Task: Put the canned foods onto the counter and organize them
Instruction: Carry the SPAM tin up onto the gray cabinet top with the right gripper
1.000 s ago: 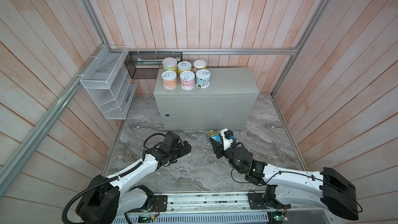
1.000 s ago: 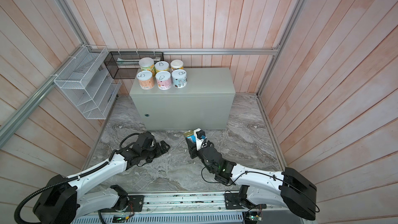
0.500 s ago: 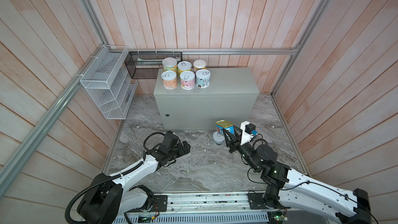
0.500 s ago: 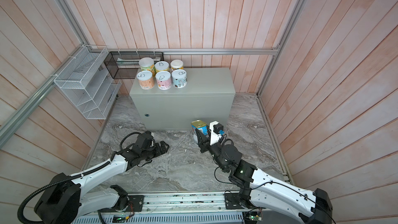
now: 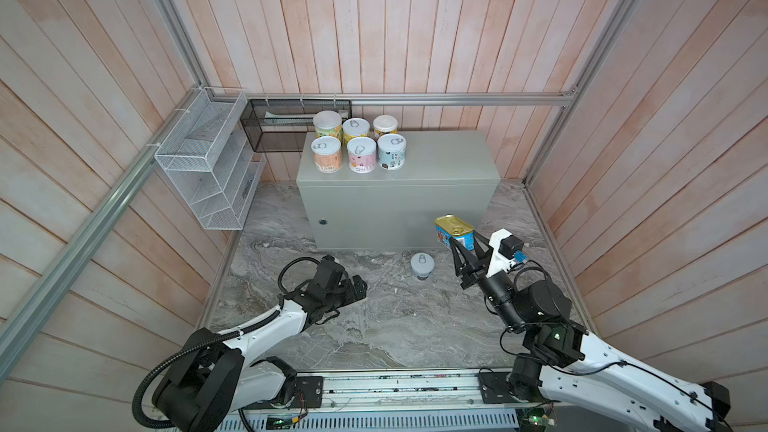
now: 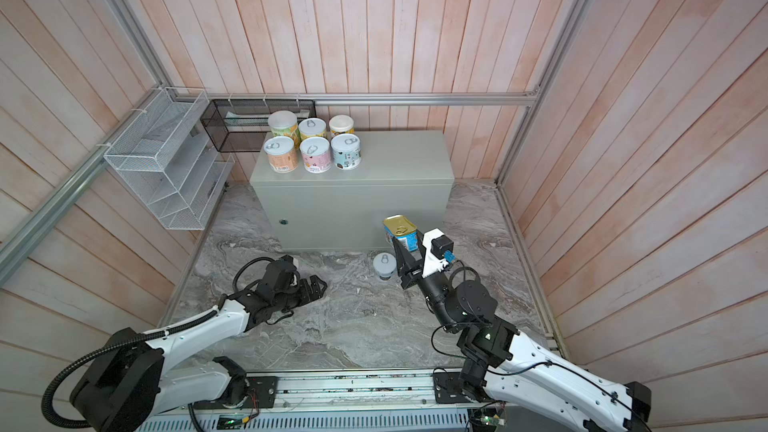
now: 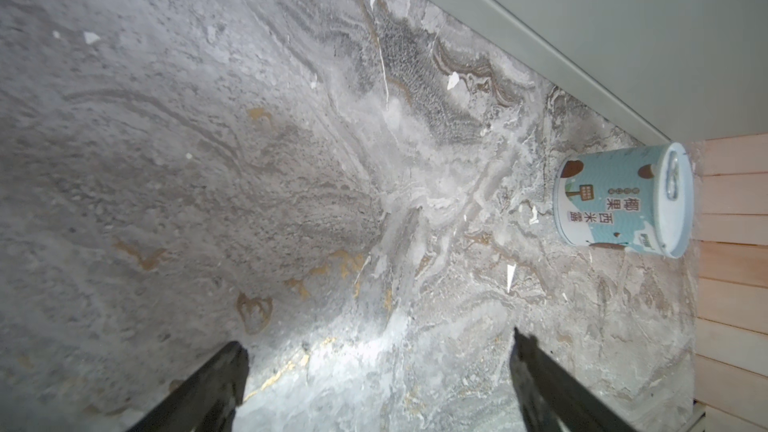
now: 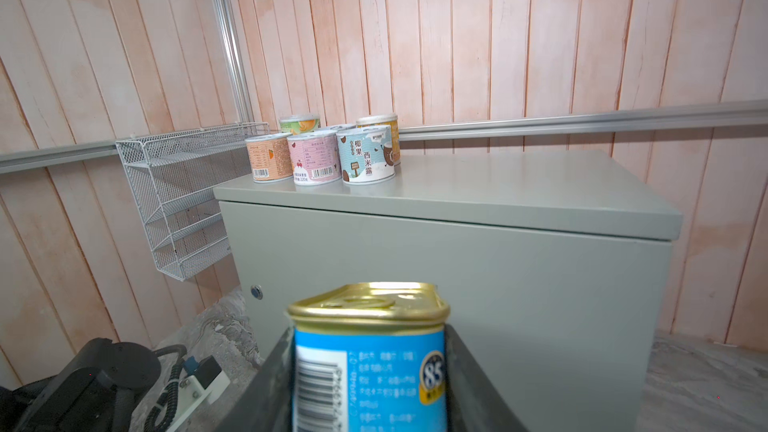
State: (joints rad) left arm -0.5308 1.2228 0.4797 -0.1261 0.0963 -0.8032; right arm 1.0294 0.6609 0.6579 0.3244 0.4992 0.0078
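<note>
The floor (image 5: 395,326) is mostly open. The counter (image 5: 440,160) has its right half free; six cans (image 5: 361,153) crowd its left end. The left gripper (image 7: 378,344) is spread wide, low over the floor. The right gripper (image 5: 464,239) clamps the tin (image 5: 454,229) upright before the counter's front. One can (image 5: 422,264) stands by its foot.

Six cans (image 6: 316,153) on grey counter (image 6: 399,160), gold tin (image 6: 400,227) in right jaws, one can (image 6: 384,264) on stone floor (image 6: 353,326)
</note>
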